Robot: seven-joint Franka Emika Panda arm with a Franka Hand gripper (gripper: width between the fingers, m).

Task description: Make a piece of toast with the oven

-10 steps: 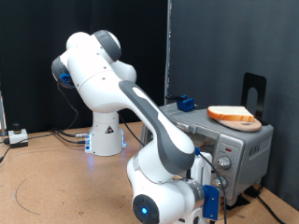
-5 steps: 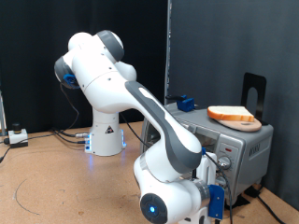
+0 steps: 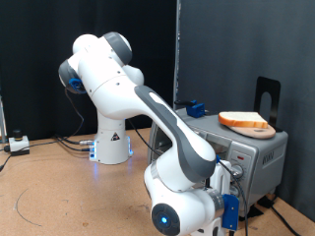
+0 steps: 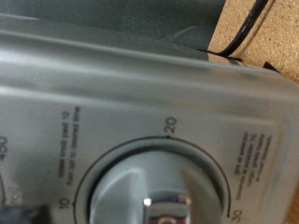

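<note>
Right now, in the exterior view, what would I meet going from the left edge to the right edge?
White box on the table → round robot shoulder → small blue object on the oven → piece of toast on the oven → black stand behind it.

Piece of toast [image 3: 246, 121] lies flat atop the silver oven [image 3: 258, 157] — uninserted.

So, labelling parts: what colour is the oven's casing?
Silver-grey; the oven casing shows best in the exterior view.
</note>
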